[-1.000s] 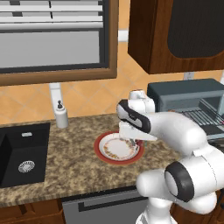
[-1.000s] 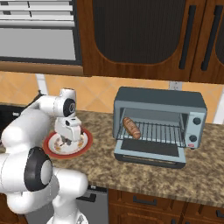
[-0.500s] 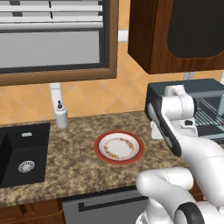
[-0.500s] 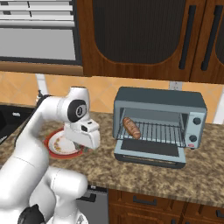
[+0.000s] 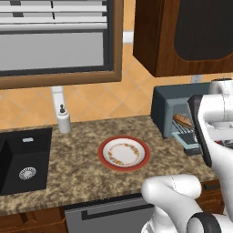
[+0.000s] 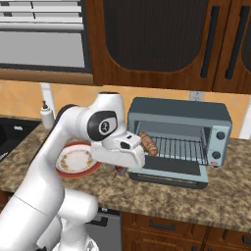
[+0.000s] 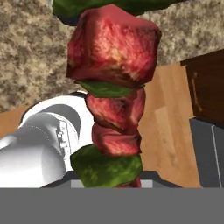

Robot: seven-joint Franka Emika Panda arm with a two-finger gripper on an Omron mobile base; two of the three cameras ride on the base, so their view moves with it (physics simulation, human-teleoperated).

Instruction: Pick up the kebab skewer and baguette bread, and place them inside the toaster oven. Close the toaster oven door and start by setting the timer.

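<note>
The kebab skewer [image 7: 113,92], with dark red meat chunks and green pieces, rises close in front of the hand camera. My gripper [image 6: 119,165] is shut on it, just left of the toaster oven [image 6: 179,112] and above the counter; the skewer's tip [image 6: 117,170] peeks out below the hand. The toaster oven door [image 6: 166,172] lies folded down and open. The baguette bread [image 6: 147,142] lies on the wire rack inside, at its left end, and appears again as the baguette bread [image 5: 183,121] inside the toaster oven [image 5: 166,102]. My own arm covers the oven's right part in the left base view.
A red-rimmed plate [image 5: 105,157] sits bare on the granite counter, left of the oven. A black sink [image 5: 13,161] and a soap dispenser [image 5: 63,120] stand further left. Dark wooden wall cabinets [image 6: 162,39] hang above the oven.
My arm has swung from over the plate to the right, toward the toaster oven, carrying the skewer off the plate. The plate is now bare.
</note>
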